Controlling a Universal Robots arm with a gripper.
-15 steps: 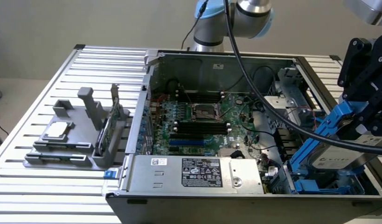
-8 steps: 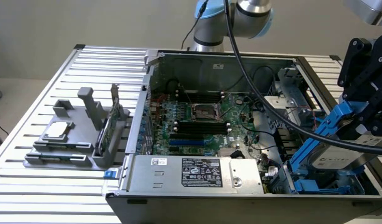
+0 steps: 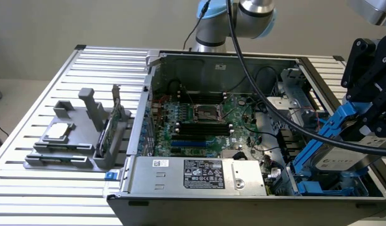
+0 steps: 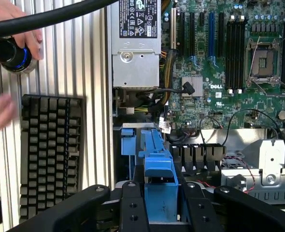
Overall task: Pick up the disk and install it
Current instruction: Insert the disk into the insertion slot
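Blue plastic framing silver-grey metal: the disk [image 3: 341, 159], clamped in the gripper [image 4: 160, 193] over the lower right corner of an open computer case [image 3: 156, 94].

Jaws half closed, gripping the disk's blue carrier from both sides, black fingers [image 4: 133, 205] pressed against it. Disk steeply tilted at the right of the exterior view, long axis running from lower left to upper right, lower end pointing down toward the blue drive bay [image 3: 315, 187], upper end up under the black gripper body. Left of it in the case, green motherboard [image 3: 199, 125] and silver power supply box [image 3: 193, 175]. All on a slatted metal table [image 3: 48, 200].
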